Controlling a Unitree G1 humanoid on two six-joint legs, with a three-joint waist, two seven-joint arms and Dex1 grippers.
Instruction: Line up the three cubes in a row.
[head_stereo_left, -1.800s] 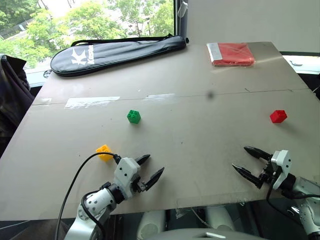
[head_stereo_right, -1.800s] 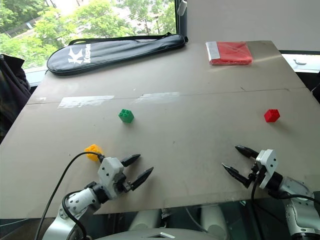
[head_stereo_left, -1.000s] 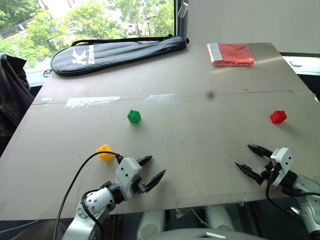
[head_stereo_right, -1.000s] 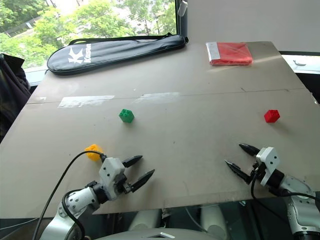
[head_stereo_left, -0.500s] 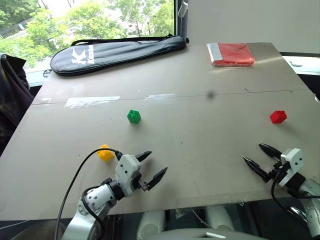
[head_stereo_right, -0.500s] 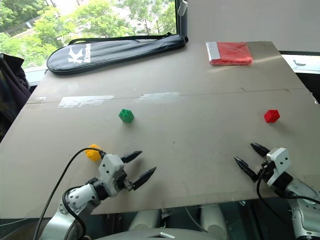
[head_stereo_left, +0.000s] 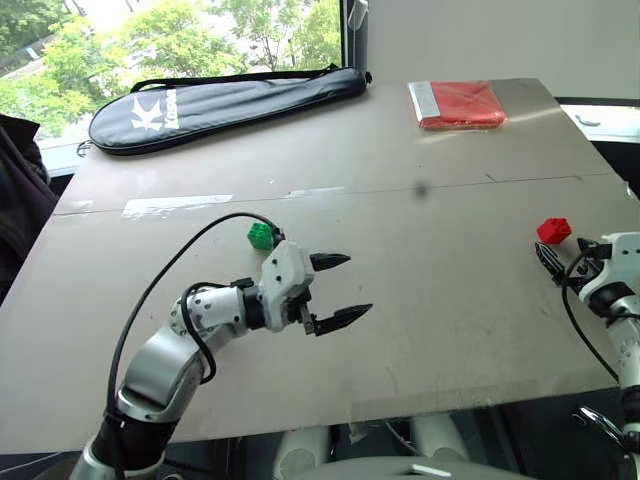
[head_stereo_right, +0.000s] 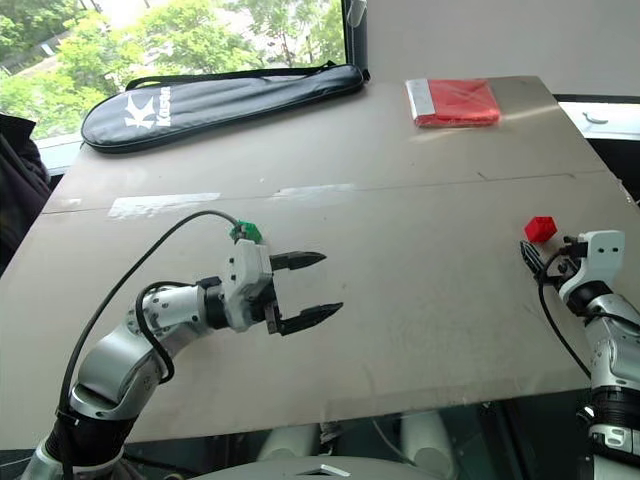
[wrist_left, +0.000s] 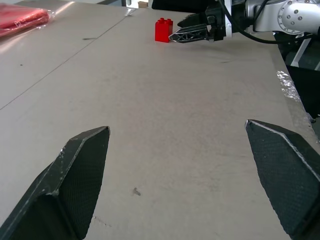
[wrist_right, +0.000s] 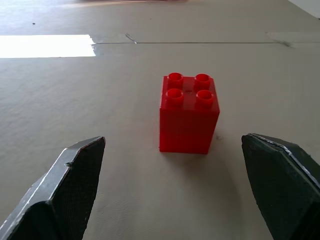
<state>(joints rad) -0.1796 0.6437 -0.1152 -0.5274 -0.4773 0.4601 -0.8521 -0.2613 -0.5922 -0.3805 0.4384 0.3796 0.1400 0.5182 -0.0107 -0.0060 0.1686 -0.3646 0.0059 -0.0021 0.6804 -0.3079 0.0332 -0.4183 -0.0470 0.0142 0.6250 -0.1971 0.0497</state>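
Grey desk (head_stereo_left: 420, 330) under a window with trees beyond, seen from the near edge. Carries a long black racket bag (head_stereo_left: 220, 95) at 11 o'clock, zipped shut, contents hidden. Shows a flat red packet (head_stereo_left: 457, 104) at 1 o'clock, sealed, contents not to be told.

Now finds the left claw (head_stereo_left: 355, 285) up from the near edge and over the desk's middle, spread wider than a second ago, pinching nothing, pointing toward 3 o'clock. Puts the green cube (head_stereo_left: 260, 235) just behind that wrist, at about 10 o'clock of centre, standing free.

Has the right claw (head_stereo_left: 548, 262) out toward 3 o'clock since a second ago, spread to its widest, empty, with the red cube (head_stereo_left: 553, 230) upright, studs up, just ahead and centred between the fingers, not touched.

Reads as a reach for the red cube about to finish. Leaves the row not yet begun: green and red well apart.
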